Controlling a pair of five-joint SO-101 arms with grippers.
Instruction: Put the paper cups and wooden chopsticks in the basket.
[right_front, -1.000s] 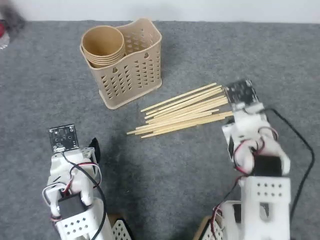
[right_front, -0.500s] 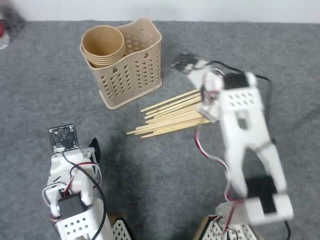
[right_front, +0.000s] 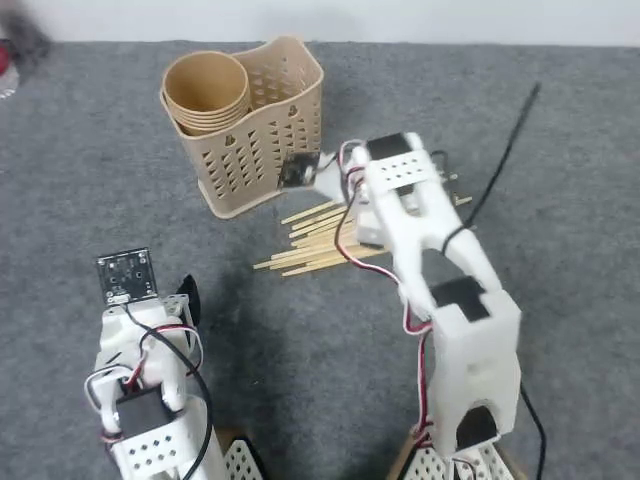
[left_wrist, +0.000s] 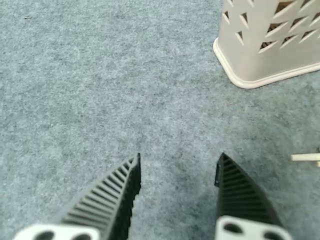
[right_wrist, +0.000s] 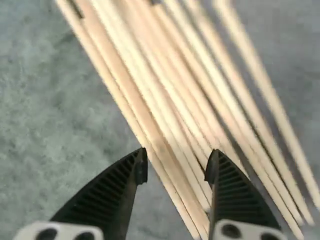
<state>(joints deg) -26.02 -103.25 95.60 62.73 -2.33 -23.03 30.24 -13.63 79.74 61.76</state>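
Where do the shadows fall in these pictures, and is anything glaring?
High view: the light is even, with a faint shadow at the foot of the basket, a broad dark one to the right of the left gripper and no glare. Right wrist view: dark shadow lines between the chopsticks. Left wrist view: the carpet darkens near the left pincer.

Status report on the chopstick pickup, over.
Right gripper open over the chopsticks; left gripper open, holding nothing. Paper cups in basket. Nothing in the way.

I read no text or number anywhere; the small black circuit board (right_front: 127, 275) on my left wrist perhaps bears marks too fine to tell.
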